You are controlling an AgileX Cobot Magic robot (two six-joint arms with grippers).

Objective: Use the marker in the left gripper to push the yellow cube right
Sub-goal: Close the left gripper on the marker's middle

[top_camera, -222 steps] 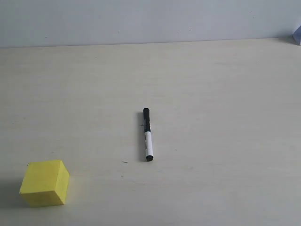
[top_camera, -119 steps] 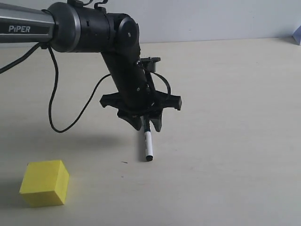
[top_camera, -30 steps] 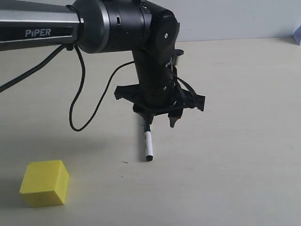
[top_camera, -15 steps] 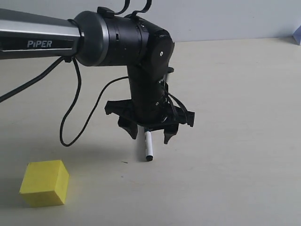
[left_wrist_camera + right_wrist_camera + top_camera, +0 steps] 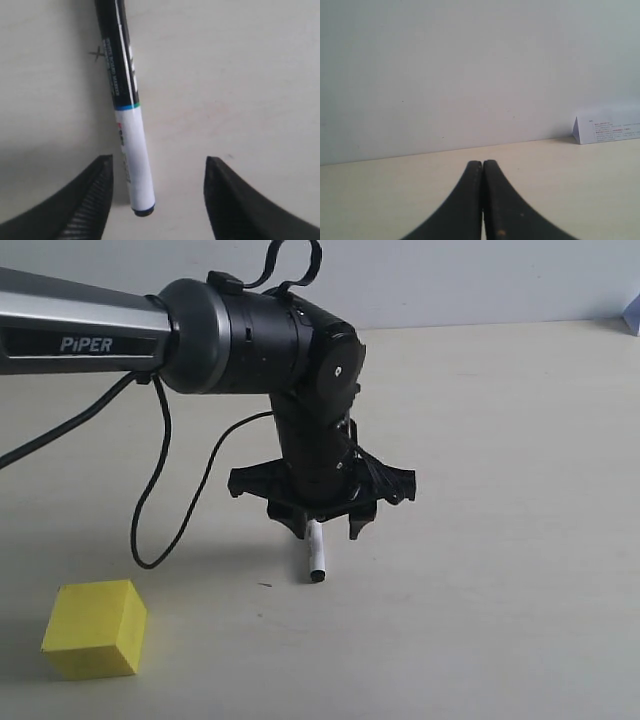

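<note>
Evidently we had the gripper spread wide astride the marker — unheld, flat on the table, well right of the cube. Light, stiff, prone to rolling — we judged the white barrel best to pinch.

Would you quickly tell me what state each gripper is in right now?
Left gripper: open, fingers either side of the marker, not gripping it.
Right gripper: closed, empty.

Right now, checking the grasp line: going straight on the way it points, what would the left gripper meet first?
Probably the marker, lying between the left gripper's open jaws; depth is unclear.
</note>
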